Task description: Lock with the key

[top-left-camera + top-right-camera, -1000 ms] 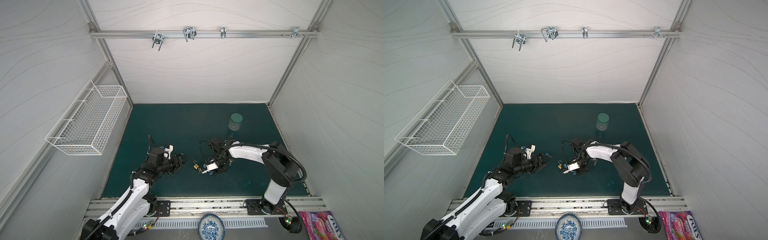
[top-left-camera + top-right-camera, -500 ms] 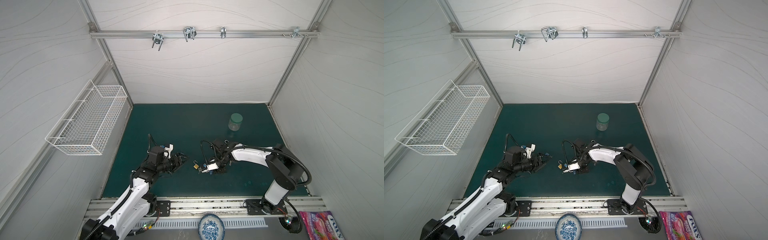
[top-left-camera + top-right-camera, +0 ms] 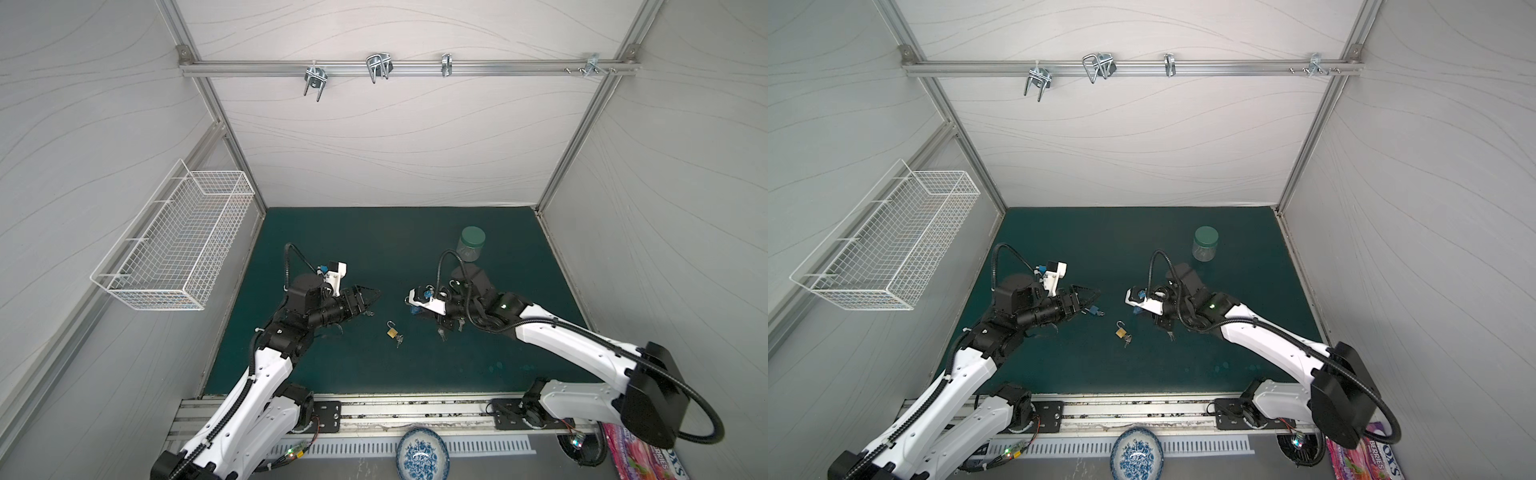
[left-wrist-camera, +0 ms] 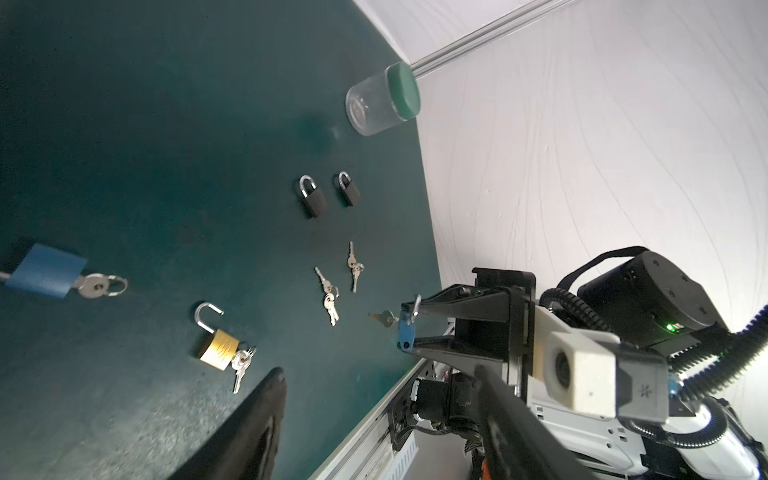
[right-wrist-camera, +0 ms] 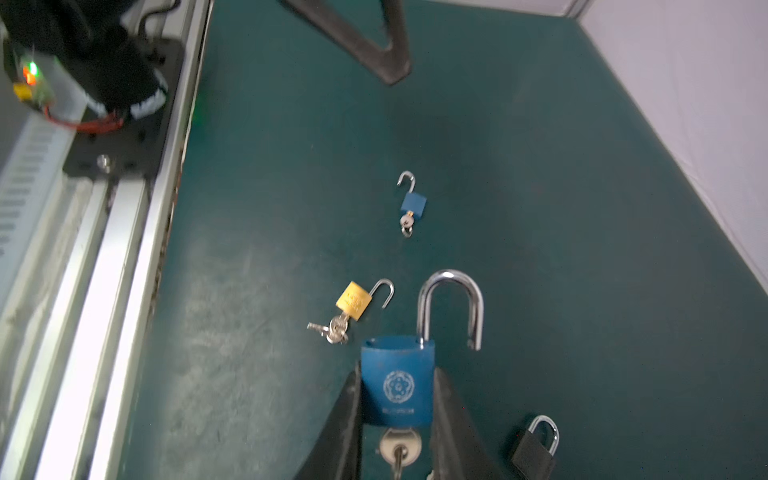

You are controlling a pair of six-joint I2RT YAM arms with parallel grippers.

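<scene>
Lifted off the dark green mat (image 3: 374,241) since a second ago, the right gripper (image 3: 415,311) has narrowed onto something blue in both top views. Left wrist view: the left gripper (image 4: 377,370) gapes wide, empty. Right wrist view: the blue padlock with open steel shackle (image 5: 398,378) sits clamped between the fingers (image 5: 349,399), its silver key (image 5: 400,446) behind them in the keyhole; pressing the shackle shut looks next

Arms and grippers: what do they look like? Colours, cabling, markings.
The left arm and right arm have white links with black joints. The left gripper and right gripper have black, tapered, triangular fingers. A white camera housing sits on each wrist, fed by a black corrugated cable. A green light glows on a black joint of the right arm.
</scene>
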